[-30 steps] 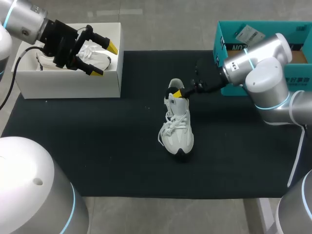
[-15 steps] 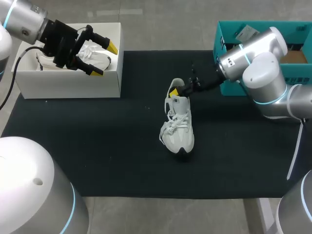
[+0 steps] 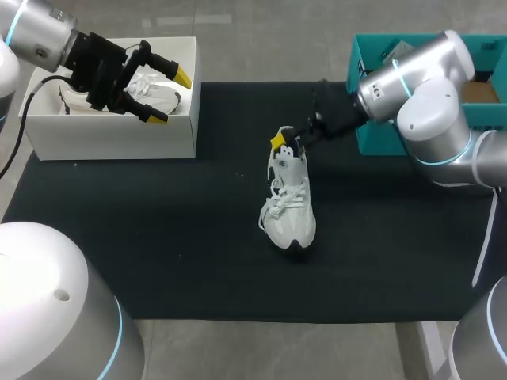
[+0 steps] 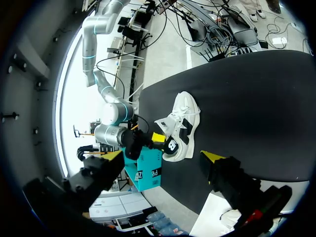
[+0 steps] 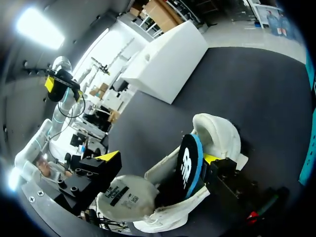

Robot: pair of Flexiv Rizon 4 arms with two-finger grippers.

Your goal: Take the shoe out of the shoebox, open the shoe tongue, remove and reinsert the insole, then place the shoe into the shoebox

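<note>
Two grippers, both released. Your left gripper (image 3: 170,96) hangs over the white shoebox (image 3: 111,138), fingers spread above a second white shoe (image 3: 142,83) lying inside it. The white sneaker (image 3: 289,210) stands upright on the black mat (image 3: 158,237), well apart from the shoebox, its heel end the nearer to it. Your right gripper (image 5: 161,157) sits at that heel opening. The black insole (image 5: 190,165) stands on edge, partly out of the sneaker and against one finger only, so nothing is clamped.
</note>
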